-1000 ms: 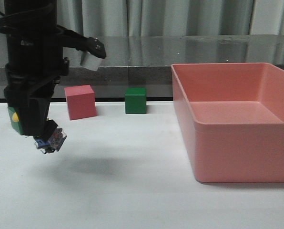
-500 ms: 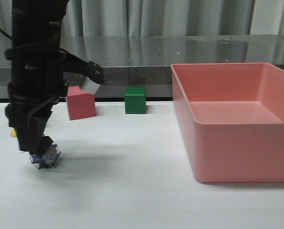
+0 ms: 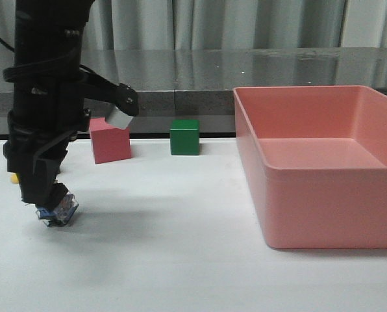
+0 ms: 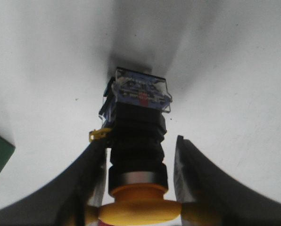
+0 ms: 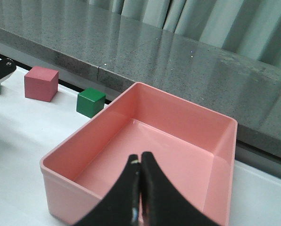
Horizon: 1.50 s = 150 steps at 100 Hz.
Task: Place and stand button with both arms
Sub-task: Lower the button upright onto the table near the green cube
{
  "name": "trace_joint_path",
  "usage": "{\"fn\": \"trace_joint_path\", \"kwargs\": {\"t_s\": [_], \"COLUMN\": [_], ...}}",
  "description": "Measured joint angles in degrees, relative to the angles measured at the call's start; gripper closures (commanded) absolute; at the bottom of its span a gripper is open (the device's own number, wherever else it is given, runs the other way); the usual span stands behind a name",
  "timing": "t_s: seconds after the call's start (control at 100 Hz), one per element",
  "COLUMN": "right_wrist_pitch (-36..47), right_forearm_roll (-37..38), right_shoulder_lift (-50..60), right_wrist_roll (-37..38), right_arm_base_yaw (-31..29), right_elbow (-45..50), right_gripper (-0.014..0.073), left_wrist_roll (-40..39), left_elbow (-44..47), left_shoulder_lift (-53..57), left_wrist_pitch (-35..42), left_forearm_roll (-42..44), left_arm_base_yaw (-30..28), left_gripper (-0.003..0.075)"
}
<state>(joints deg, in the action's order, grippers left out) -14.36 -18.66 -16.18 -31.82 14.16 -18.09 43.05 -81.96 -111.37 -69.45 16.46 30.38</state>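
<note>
My left gripper [image 3: 45,197] points down at the left of the table, shut on the button [image 3: 58,210]. The button's blue-clear base sticks out below the fingers, tilted, at or just above the white table. In the left wrist view the gripper [image 4: 139,141] has its fingers on either side of the button [image 4: 138,127] and grips the yellow cap, with the base toward the table. My right gripper [image 5: 140,162] is shut and empty, held up in front of the pink bin [image 5: 140,85]. It is not in the front view.
The pink bin [image 3: 310,91] fills the right side of the table. A red cube [image 3: 109,138] and a green cube [image 3: 184,136] stand at the back, also in the right wrist view [image 5: 40,83] [image 5: 90,102]. A small yellow bit [image 3: 13,177] shows behind the left arm.
My left arm has come down and slightly left with the button; its base is now at the table surface. The right gripper's earlier position is not shown.
</note>
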Motion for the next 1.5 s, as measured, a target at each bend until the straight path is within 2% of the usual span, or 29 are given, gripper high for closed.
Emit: {"fn": "trace_joint_path", "kwargs": {"t_s": [0.8, 0.92, 1.11, 1.2, 1.28, 1.5], "right_wrist_pitch": [0.00, 0.00, 0.00, 0.00, 0.00, 0.00], "right_forearm_roll": [0.00, 0.00, 0.00, 0.00, 0.00, 0.00], "right_shoulder_lift": [0.00, 0.00, 0.00, 0.00, 0.00, 0.00], "right_wrist_roll": [0.00, 0.00, 0.00, 0.00, 0.00, 0.00], "right_arm_base_yaw": [0.00, 0.00, 0.00, 0.00, 0.00, 0.00], "right_elbow": [0.00, 0.00, 0.00, 0.00, 0.00, 0.00], "right_gripper": [0.0655, 0.0655, 0.0655, 0.0655, 0.0655, 0.0655], "left_wrist_roll": [0.00, 0.00, 0.00, 0.00, 0.00, 0.00], "left_elbow": [0.00, 0.00, 0.00, 0.00, 0.00, 0.00], "left_shoulder_lift": [0.00, 0.00, 0.00, 0.00, 0.00, 0.00], "left_wrist_pitch": [0.00, 0.00, 0.00, 0.07, 0.07, 0.07], "left_forearm_roll": [0.34, 0.34, 0.34, 0.36, 0.46, 0.46], "left_arm_base_yaw": [0.00, 0.00, 0.00, 0.00, 0.00, 0.00], "left_gripper": [0.0732, 0.0638, 0.0340, 0.0246, 0.0214, 0.0213]}}
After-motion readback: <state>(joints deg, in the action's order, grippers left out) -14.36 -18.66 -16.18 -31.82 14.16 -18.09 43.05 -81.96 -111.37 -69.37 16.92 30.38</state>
